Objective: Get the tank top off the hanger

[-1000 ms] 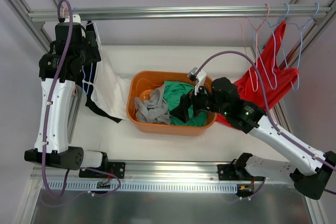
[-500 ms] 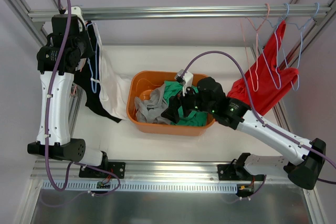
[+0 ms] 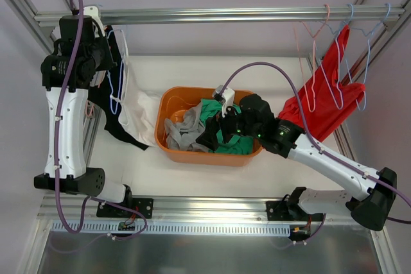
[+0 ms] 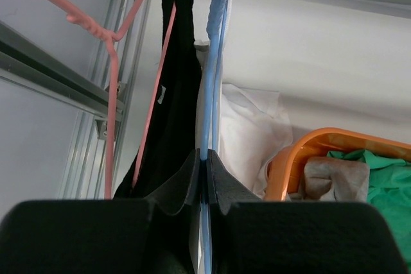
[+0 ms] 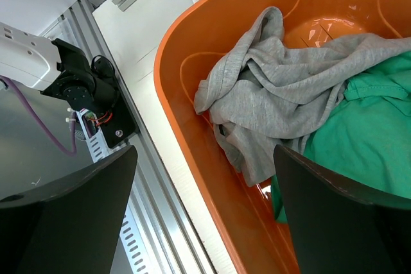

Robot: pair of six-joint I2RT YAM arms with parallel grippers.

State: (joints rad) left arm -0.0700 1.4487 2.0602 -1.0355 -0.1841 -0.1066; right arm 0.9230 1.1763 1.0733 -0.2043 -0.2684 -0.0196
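Both jaws of the left gripper (image 4: 204,166) are clenched on the thin wire of the blue hanger (image 4: 214,62), which runs straight up toward the rail (image 3: 212,15). The white tank top (image 3: 138,110) hangs from it, long axis pointing down, left of the orange tub (image 3: 168,101), its lower end spilling onto the worktop (image 3: 192,171) beside the tub's left wall. The right gripper (image 5: 204,158) hovers over the tub, jaws spread wide and holding nothing, above a grey shirt (image 5: 282,94).
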